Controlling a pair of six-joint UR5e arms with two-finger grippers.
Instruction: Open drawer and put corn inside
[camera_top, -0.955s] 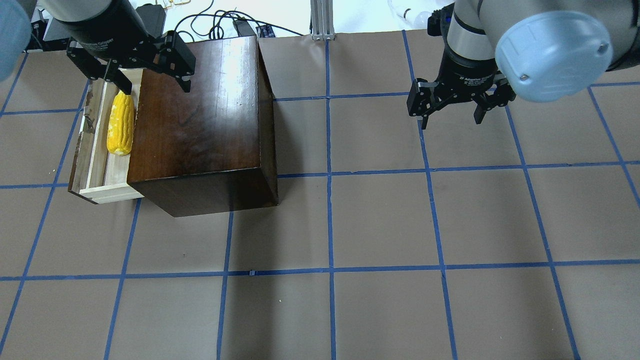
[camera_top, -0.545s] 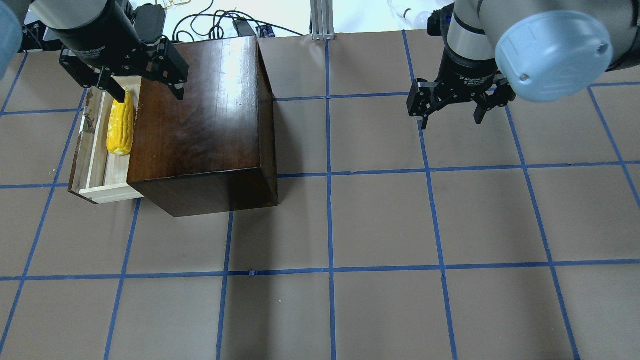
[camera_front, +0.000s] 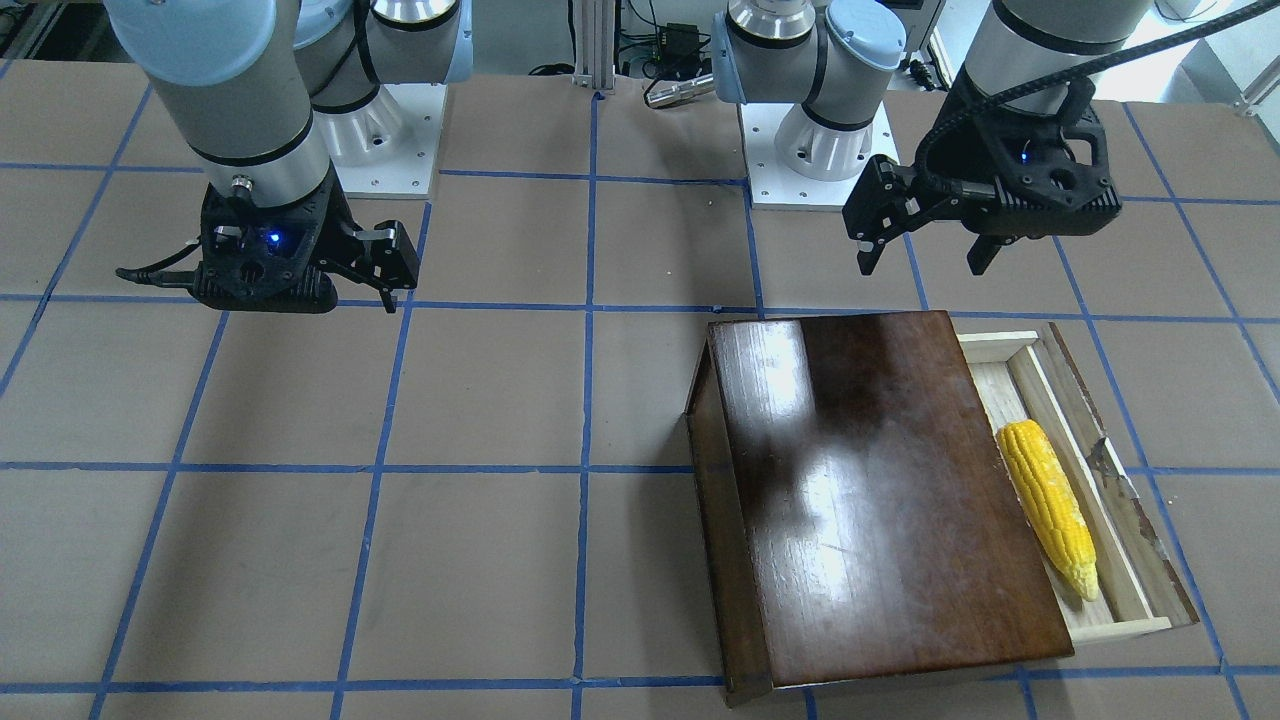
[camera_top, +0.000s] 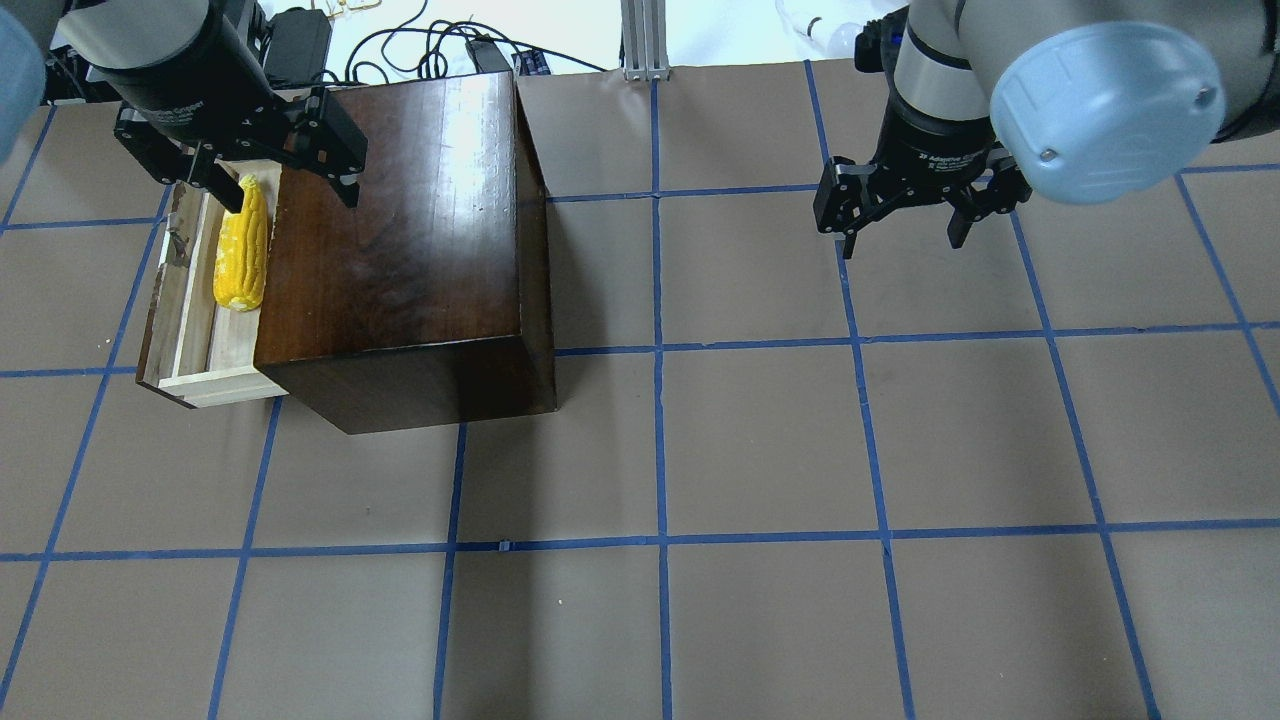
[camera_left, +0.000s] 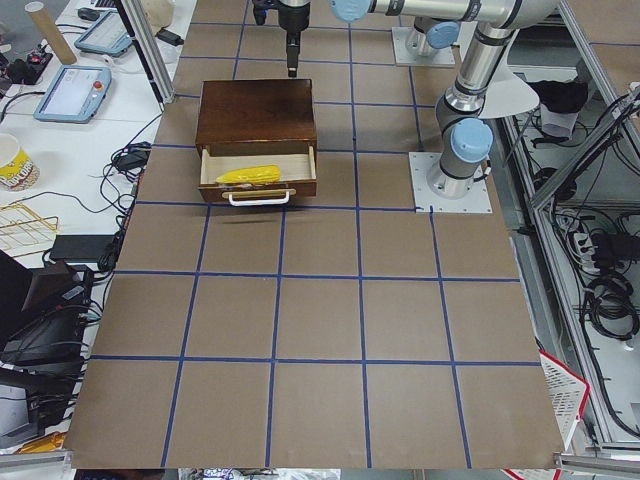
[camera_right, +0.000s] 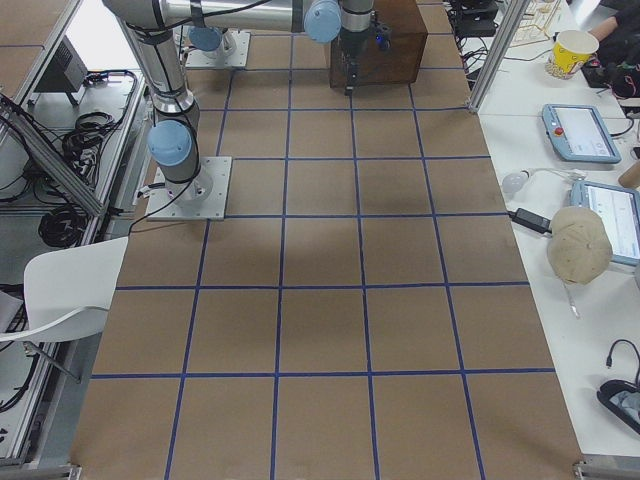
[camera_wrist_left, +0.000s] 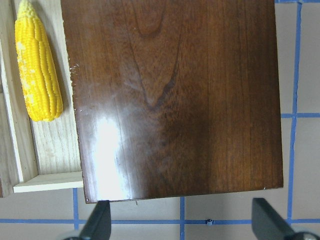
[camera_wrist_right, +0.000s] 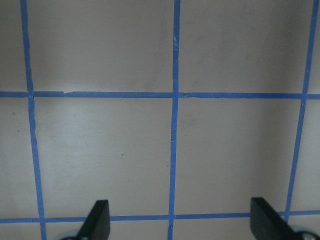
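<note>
The yellow corn (camera_top: 242, 247) lies lengthwise in the pulled-out drawer (camera_top: 190, 320) of pale wood, on the left side of the dark-brown cabinet (camera_top: 400, 240). It also shows in the front-facing view (camera_front: 1048, 505) and the left wrist view (camera_wrist_left: 37, 67). My left gripper (camera_top: 283, 190) is open and empty, raised above the drawer's far end and the cabinet top, apart from the corn. My right gripper (camera_top: 905, 230) is open and empty, hovering over bare table far to the right.
The table (camera_top: 760, 450) is brown paper with a blue tape grid. Cables and a metal post (camera_top: 645, 40) sit beyond its far edge. The drawer's dark front panel (camera_top: 160, 290) with a white handle (camera_left: 260, 199) sticks out to the left.
My left gripper has barely moved, leaving the corn lying in the drawer. The right arm has not moved.
</note>
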